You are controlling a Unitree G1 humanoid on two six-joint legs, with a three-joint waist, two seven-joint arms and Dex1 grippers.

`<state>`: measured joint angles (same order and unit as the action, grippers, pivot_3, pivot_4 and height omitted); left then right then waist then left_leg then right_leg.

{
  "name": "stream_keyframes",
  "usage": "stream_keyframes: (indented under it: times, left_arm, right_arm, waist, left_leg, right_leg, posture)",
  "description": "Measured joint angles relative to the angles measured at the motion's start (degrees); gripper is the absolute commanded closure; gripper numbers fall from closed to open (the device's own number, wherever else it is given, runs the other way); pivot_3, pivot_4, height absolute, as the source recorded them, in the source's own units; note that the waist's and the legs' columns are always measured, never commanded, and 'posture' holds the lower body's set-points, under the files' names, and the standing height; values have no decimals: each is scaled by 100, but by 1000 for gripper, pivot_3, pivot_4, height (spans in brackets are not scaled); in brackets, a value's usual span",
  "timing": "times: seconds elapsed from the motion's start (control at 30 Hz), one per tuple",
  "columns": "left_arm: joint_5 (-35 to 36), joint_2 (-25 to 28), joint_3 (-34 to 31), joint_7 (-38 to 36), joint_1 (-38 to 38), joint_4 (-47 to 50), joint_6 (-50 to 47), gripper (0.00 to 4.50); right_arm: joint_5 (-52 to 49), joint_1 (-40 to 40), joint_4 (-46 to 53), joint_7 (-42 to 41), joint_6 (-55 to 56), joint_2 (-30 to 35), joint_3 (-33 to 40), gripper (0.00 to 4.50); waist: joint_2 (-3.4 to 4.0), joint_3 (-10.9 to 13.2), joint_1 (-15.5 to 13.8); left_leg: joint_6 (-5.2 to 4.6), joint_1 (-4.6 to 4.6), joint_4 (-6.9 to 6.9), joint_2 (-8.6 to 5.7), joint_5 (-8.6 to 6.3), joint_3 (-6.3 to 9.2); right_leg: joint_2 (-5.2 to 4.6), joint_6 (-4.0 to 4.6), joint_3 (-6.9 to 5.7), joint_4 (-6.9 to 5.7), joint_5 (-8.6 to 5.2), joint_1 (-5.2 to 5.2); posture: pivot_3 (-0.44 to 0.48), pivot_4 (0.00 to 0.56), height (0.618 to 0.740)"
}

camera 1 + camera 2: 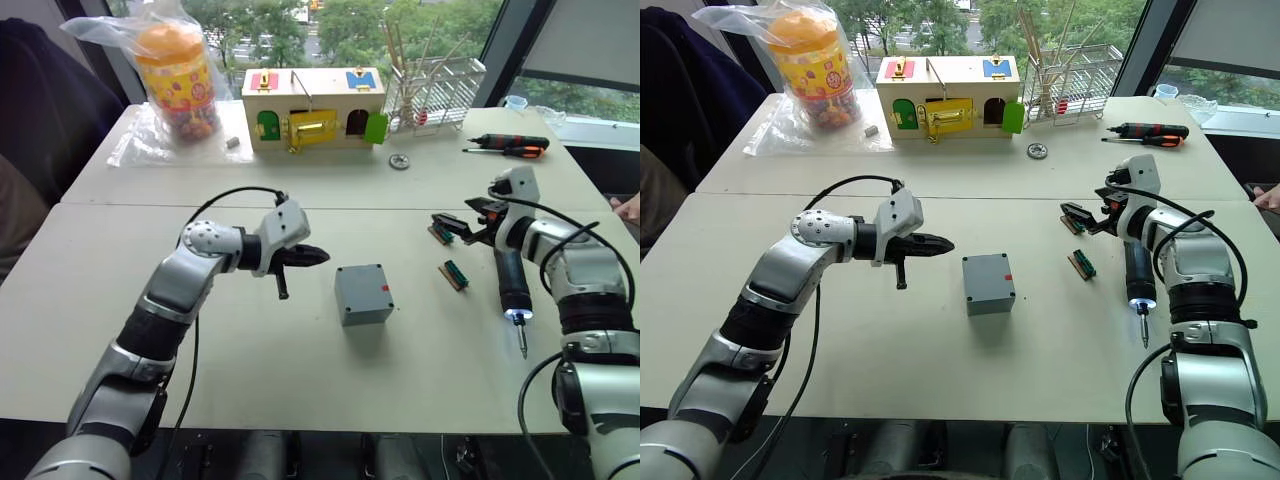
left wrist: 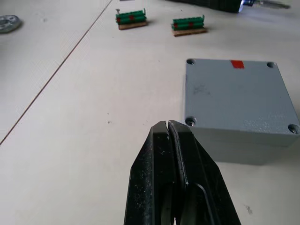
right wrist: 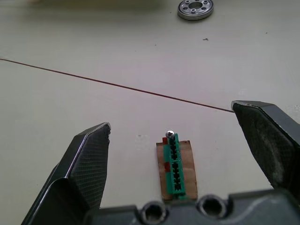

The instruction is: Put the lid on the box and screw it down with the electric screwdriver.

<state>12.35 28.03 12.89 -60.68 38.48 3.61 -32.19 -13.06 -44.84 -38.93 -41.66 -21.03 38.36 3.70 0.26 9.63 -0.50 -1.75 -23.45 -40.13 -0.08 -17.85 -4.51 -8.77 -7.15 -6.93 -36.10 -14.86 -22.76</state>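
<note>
The box sits on the worktop with the lid already seated on top, a screw hole at each of four corners and a red mark at one edge. It looks like rigid moulded plastic, light and smooth-sided, so it will probably slide if pushed from above off-centre; bracing it by two opposite side walls seems the safest hold.

The electric screwdriver lies to the right of the box, well apart from it, bit pointing toward the robot and a light glowing at its nose. It reads as heavy for its size and stiff, with a round body that may roll; the thick barrel is the place to take hold, not the thin bit.

The left end effector hovers just left of the box, its fingers pressed together and holding nothing. The right end effector hangs beyond the screwdriver, on its far side from the robot, fingers spread wide over one small green connector strip, empty.

Counted: one box, one lid, one electric screwdriver, two green connector strips right of the box, two hand screwdrivers far beyond it to the right, one round metal bearing, one wooden box with coloured doors.
</note>
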Motion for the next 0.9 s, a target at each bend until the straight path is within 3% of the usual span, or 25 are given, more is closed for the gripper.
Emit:
stream_keyframes:
  times: [0.03,0.2,0.6,0.7,0.83,0.87,0.9]
  left_arm:
    - [61,-3,-10,10,-16,51,-47,4500]
    - [110,9,-11,121,-198,337,-221,4500]
    - [120,114,211,194,-305,482,-327,4500]
    - [114,125,218,200,-305,482,-314,4500]
    - [112,125,220,209,-306,482,-311,4500]
    - [100,126,226,210,-307,481,-291,4500]
    - [84,128,237,211,-311,481,-257,4500]
  right_arm:
    - [63,-82,-206,-14,139,-39,-7,1426]
    - [260,-221,-733,-155,542,-195,-61,1426]
    - [350,-221,-856,-255,726,-364,-57,1426]
    - [384,-221,-874,-239,735,-394,-55,2256]
    - [387,-221,-902,-190,756,-458,-35,4167]
    - [386,-221,-919,-172,756,-468,-19,4470]
    - [391,-221,-933,-149,764,-470,-13,4470]
  waist:
    - [0,0,2]
    - [1,0,28]
    - [2,1,36]
    - [2,1,41]
    - [2,1,45]
    - [2,1,45]
    - [2,1,44]
  left_leg:
    - [0,0,0,0,0,0]
    - [5,3,-1,2,3,3]
    - [5,2,-1,3,3,3]
    - [5,2,-1,3,3,3]
    - [5,2,0,3,3,3]
    - [5,3,-1,3,3,3]
    - [5,2,0,2,3,3]
  right_leg:
    - [0,0,0,0,0,0]
    - [3,0,0,-3,0,1]
    - [3,0,1,-2,0,1]
    - [3,0,1,-2,0,1]
    - [3,0,0,-2,0,1]
    - [3,0,0,-2,0,1]
    - [3,0,0,-2,0,1]
  posture:
    - [0,150,705]
    - [0,150,705]
    - [0,150,705]
    - [0,150,705]
    - [0,150,705]
    - [0,150,705]
    - [0,150,705]
